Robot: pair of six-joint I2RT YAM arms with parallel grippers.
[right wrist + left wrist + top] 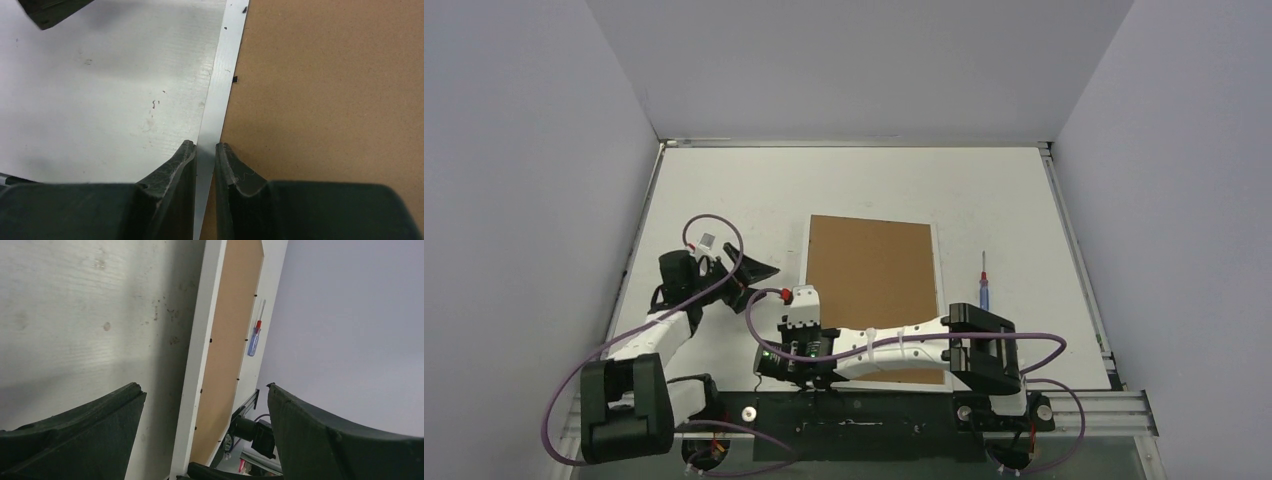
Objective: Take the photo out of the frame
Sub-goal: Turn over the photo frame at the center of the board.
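The frame [874,290] is face down, its left edge held up off the worktop [724,190], photo hidden inside. The right hand [205,147] pinches its white edge, the left hand [204,387] is open nearby. That thin edge could slip free

I'm watching two arms wearing white shells over black joints, the left arm [649,338] and the right arm [894,348] each trailing a looping purple cable [713,217]. Matte black wedge-shaped fingers [165,190] are forming the left gripper [204,387] and the right gripper [205,146]; silver bolts [749,412] are glinting on the black base rail [864,425].
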